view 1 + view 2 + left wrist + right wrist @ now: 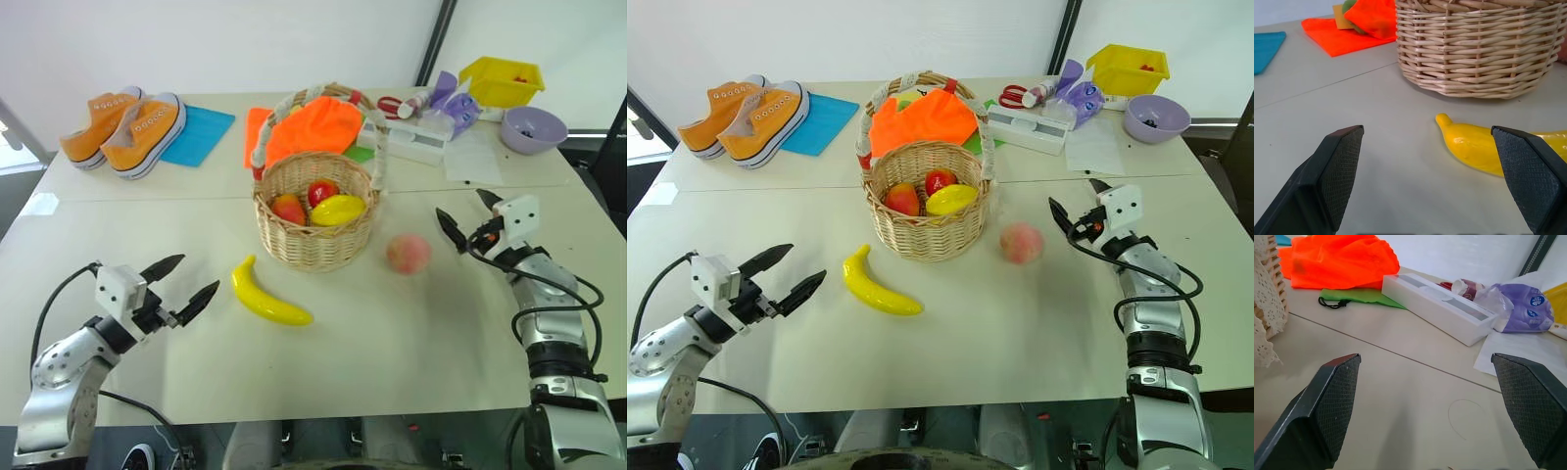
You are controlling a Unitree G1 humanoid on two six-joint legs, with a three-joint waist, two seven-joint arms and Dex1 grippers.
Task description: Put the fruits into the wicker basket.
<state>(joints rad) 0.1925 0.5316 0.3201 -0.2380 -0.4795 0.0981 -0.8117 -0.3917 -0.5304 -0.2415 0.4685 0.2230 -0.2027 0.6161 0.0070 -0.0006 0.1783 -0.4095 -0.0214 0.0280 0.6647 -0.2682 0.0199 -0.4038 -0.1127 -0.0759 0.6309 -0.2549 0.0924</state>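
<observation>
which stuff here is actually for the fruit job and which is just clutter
For the job: banana, peach, wicker basket already holding a red fruit, a red-orange fruit and a yellow fruit.

Clutter: orange shoes, blue mat, orange cloth, white box, yellow bin, lilac bowl.

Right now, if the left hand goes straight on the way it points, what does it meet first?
Most likely the wicker basket: the open left hand points at it across the table, with the banana lower down in front. Depth is hard to judge, so it may still graze the banana's near end.
</observation>
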